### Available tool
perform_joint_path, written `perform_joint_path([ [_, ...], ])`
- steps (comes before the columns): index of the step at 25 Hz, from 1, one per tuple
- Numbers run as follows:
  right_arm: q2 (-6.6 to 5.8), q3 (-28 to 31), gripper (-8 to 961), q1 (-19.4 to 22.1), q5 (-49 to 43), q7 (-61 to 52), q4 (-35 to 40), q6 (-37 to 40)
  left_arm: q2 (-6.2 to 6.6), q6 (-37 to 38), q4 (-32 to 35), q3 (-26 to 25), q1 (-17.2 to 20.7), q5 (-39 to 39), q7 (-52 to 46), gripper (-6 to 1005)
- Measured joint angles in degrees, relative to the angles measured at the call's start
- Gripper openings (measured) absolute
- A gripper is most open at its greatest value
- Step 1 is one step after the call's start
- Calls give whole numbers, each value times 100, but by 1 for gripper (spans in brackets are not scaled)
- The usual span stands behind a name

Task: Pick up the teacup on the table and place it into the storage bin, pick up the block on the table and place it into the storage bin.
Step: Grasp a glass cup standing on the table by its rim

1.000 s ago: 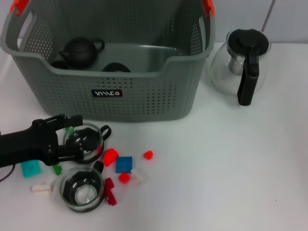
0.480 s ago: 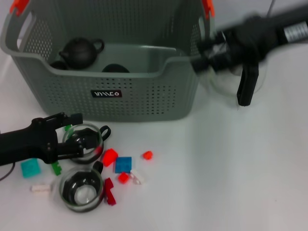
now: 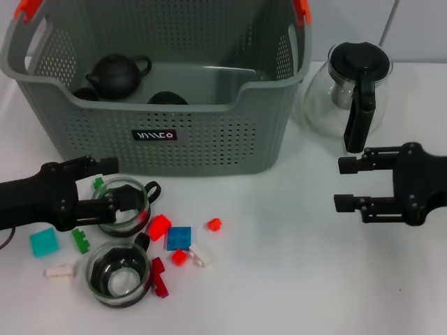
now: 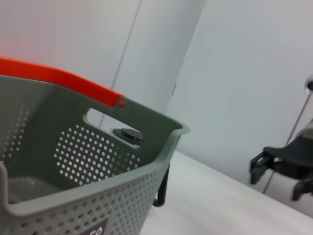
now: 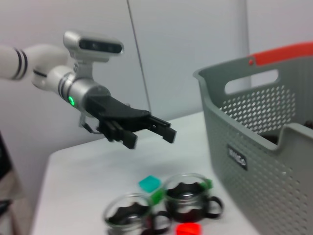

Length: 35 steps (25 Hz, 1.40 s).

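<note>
Two glass teacups with black handles stand on the white table, one in front of the storage bin and one nearer me. Small blocks lie around them: red, blue, teal, green. My left gripper is open and overlaps the farther teacup in the head view. The right wrist view shows the left gripper hovering well above the teacups. My right gripper is open and holds nothing, over the right of the table.
A glass teapot with a black handle stands right of the bin, just behind my right gripper. Inside the bin sits a black teapot with other dark pieces. The left wrist view shows the bin's wall and the right gripper far off.
My right arm has swept in from the upper right, past the glass teapot, and now sits open over the right of the table. The left gripper shifted only slightly over the farther teacup.
</note>
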<state>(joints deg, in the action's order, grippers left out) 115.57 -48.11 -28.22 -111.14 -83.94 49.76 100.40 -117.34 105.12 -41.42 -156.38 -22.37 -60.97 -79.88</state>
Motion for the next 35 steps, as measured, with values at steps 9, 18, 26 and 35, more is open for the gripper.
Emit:
perform_joint_path([
  [9, 106, 177, 687, -31, -93, 834, -810, -456, 183, 762, -1486, 692, -21, 582, -1378, 868],
  [18, 141, 200, 686, -112, -102, 835, -814, -454, 101, 796, -3451, 2502, -620, 1361, -3050, 863],
  [26, 152, 205, 686, -126, -101, 836, -826, -449, -361, 248, -3511, 3337, -1525, 2863, -3593, 858],
  [35, 146, 206, 687, -123, -97, 839, -878, -447, -689, -351, -3260, 4111, -1785, 3987, -4614, 853],
])
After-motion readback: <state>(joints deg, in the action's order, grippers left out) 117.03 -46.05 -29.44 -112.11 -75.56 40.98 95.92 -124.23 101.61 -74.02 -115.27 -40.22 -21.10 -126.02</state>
